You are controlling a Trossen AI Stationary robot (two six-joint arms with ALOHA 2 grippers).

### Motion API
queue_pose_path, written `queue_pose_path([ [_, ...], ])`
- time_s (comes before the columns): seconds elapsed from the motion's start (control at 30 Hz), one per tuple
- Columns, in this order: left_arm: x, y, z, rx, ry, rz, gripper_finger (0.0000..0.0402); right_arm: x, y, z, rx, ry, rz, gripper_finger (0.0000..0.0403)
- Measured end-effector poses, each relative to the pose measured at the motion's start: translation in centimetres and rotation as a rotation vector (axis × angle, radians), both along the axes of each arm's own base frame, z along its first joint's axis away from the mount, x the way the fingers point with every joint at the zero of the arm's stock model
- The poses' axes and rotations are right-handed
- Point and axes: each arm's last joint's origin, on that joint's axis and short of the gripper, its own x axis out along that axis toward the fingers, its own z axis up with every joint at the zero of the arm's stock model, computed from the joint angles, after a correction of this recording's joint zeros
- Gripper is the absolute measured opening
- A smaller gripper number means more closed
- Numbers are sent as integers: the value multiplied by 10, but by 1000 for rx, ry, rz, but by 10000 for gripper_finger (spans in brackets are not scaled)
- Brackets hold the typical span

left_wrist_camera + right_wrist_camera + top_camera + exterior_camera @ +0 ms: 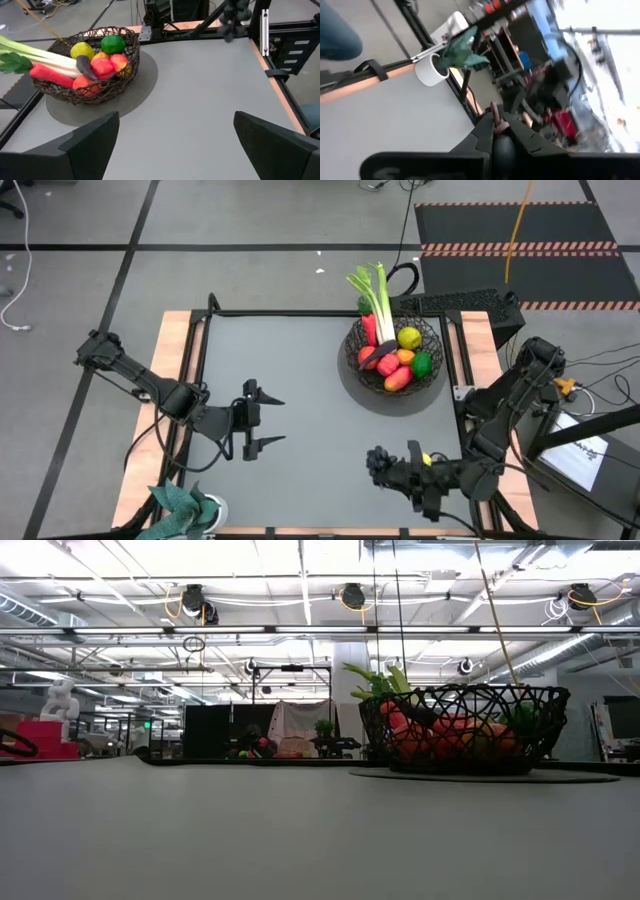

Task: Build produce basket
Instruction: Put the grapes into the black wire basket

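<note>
Seen from above: black wire basket [397,352] on a round grey mat [432,395] at the far right of the grey surface [300,390], well apart from both arms. Piled inside: a leek [378,298] with its green leaves poking over the far rim, a red piece [369,330], a dark eggplant-like piece [381,352], a yellow fruit [409,337], a green fruit [421,363] and orange-red fruits [397,378]. Left gripper [268,420] held over the near left part of the surface, fingers spread wide and released, nothing between them. Right gripper [378,463] near the front right edge, clenched on dark grapes [377,461]; a small yellow piece [426,459] just behind it on the arm. Teal leafy plant [180,505] in a white pot [212,511] at the near left corner.
</note>
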Motion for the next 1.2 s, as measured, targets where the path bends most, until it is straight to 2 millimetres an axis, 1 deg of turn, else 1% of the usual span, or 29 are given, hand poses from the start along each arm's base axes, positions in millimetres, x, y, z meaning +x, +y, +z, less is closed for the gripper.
queue_pose_path([
  [0.13,0,0,0,-4,0,2,390,-11,10,0,-113,-17,67,18],
  [0.23,0,0,0,-3,0,1,390,-15,14,4,-95,-44,87,18],
  [0.33,0,0,0,-3,0,1,390,-15,15,11,46,-84,76,18],
  [0.47,0,0,0,-4,0,2,390,-10,11,23,344,-139,39,18],
  [0.6,0,0,0,-4,0,2,390,-5,5,30,641,-163,11,18],
  [0.7,0,0,0,-4,0,2,390,-1,1,33,807,-168,-5,18],
  [0.87,0,0,0,1,0,0,390,8,-7,33,981,-165,-41,18],
  [1.1,0,0,0,5,0,-2,390,19,-14,31,1146,-166,-70,18],
  [1.2,0,0,0,14,1,-6,390,24,-14,26,1143,-158,-90,18],
])
